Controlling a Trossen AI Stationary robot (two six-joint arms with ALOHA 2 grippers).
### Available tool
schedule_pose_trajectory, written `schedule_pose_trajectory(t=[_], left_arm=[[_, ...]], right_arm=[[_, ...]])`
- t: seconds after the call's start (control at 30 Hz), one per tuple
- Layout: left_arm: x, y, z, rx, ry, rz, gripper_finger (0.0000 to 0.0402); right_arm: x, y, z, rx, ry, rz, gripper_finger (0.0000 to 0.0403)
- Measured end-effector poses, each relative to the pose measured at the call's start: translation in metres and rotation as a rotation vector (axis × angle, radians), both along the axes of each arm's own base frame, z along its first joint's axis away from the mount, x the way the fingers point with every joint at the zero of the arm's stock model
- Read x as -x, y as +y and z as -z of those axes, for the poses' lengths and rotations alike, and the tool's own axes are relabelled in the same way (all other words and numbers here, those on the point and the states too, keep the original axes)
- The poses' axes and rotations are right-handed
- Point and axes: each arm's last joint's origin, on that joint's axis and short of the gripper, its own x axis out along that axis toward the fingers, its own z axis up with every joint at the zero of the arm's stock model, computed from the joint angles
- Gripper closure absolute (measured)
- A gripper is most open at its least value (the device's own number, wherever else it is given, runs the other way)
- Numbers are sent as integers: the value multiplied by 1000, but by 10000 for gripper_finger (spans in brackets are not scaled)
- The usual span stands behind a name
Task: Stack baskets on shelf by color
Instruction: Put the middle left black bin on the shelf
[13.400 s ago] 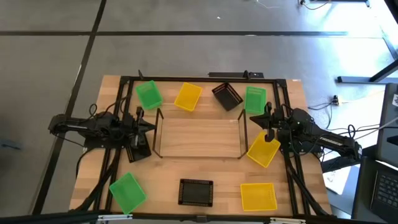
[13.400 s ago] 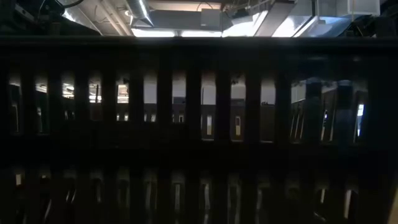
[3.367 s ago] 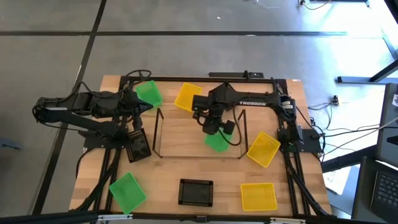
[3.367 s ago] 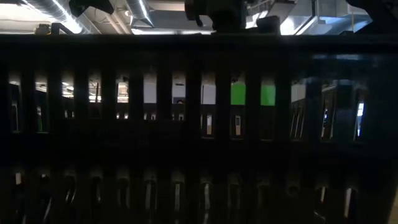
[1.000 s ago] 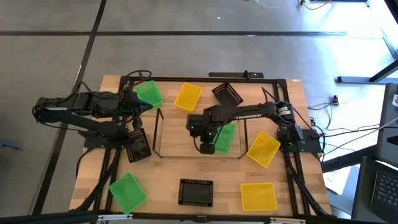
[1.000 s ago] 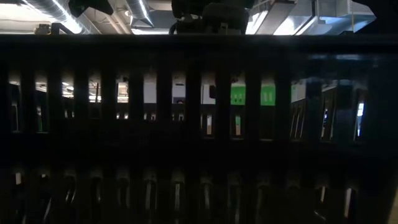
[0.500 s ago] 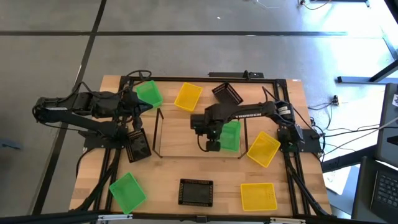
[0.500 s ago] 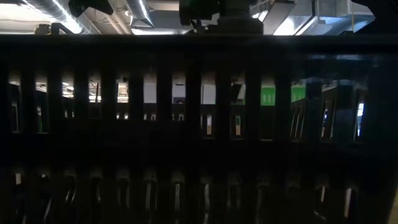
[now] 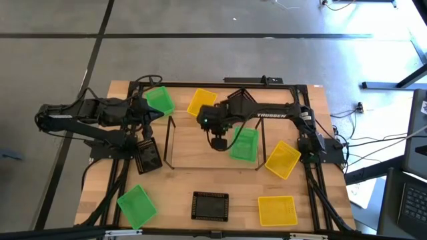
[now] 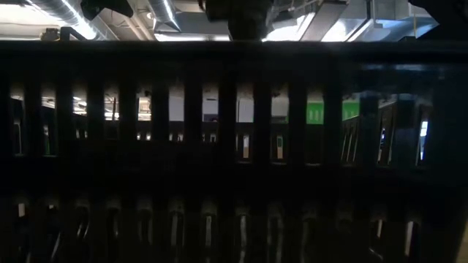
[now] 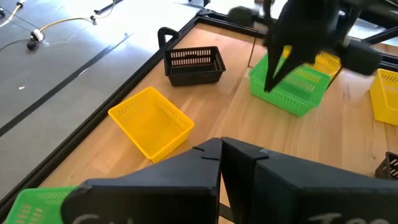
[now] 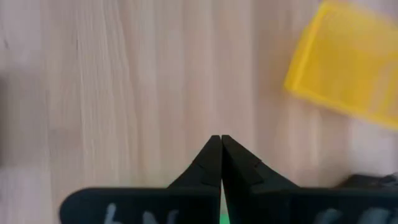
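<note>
A green basket [image 9: 243, 144] [image 11: 291, 87] rests flat on the right part of the light-wood shelf [image 9: 193, 150]. My right gripper [image 9: 219, 142] [image 12: 221, 146] hangs shut above the shelf's middle, just left of that basket, holding nothing. My left gripper [image 9: 152, 115] [image 11: 221, 149] waits shut at the far left, beside another green basket [image 9: 159, 100]. A yellow basket [image 9: 201, 103] [image 11: 151, 121] and a black one [image 9: 243, 101] [image 11: 194, 64] sit behind the shelf.
Two yellow baskets [image 9: 282, 159] [image 9: 277, 210] lie at the right, a black one [image 9: 210, 205] at the near edge and a green one [image 9: 137, 205] near left. A black basket's wall fills the low view; a green patch [image 10: 316, 112] shows through its slots.
My right gripper, still shut, has risen from the shelf board and drawn toward the far edge, tipping less steeply downward. The green basket has slid a little toward the shelf's right end and now lies still.
</note>
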Motion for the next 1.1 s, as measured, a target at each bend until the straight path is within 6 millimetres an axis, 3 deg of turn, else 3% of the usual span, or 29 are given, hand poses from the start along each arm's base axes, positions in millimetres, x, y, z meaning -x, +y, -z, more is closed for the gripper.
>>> schedule_pose_trajectory(t=[0.3, 0.6, 0.8, 0.97, 1.1], left_arm=[[0, 0, 0, 6, -3, -3, 401], [0, 0, 0, 49, -22, -29, 401], [0, 0, 0, 68, -33, -46, 401], [1, 2, 0, 35, -37, -112, 401], [2, 4, -1, 11, -42, -170, 401]], right_arm=[[13, -16, -62, 218, -117, 86, 403], [56, -48, -98, 305, -139, 303, 403], [86, -80, -110, 319, -91, 468, 403], [106, -117, -104, 288, -7, 602, 403], [115, -141, -96, 231, 36, 599, 403]])
